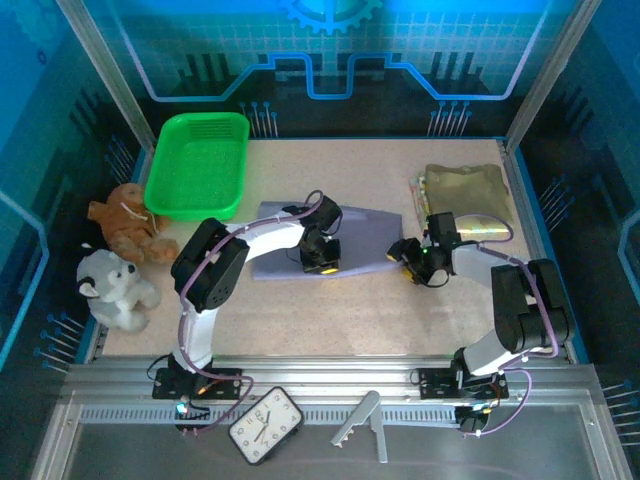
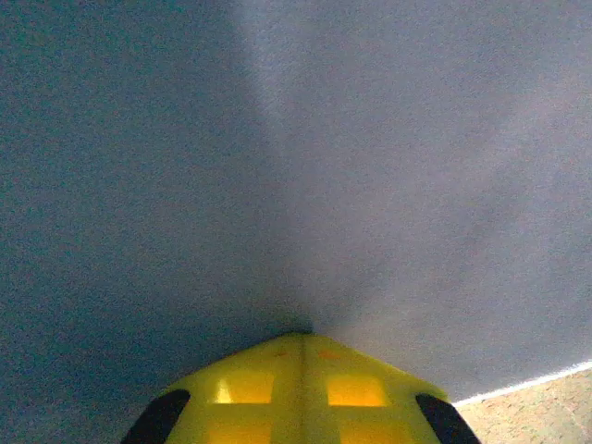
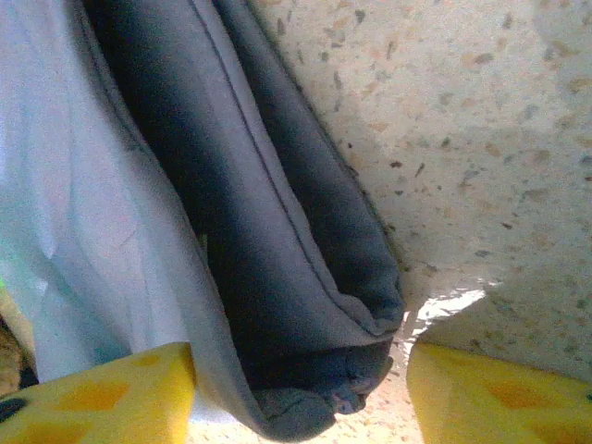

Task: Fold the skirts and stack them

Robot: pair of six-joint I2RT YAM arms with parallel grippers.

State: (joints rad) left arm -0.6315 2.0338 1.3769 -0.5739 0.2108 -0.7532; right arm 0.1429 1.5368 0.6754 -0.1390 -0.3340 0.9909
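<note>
Left gripper [image 1: 321,264] is pinched shut on the grey-lavender skirt [image 1: 372,226] lying in the middle of the table [image 1: 350,320]; right gripper [image 1: 404,252], jaws apart, straddles the skirt's right edge.

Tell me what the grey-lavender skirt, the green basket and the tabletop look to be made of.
Grey-lavender skirt: soft matte woven or knit cloth, judging by its folds and stitched hem.
Green basket: likely moulded plastic, with a uniform bright colour and a perforated grid floor.
Tabletop: hard beige speckled surface with a stone look; laminate or composite, cannot tell which.
</note>
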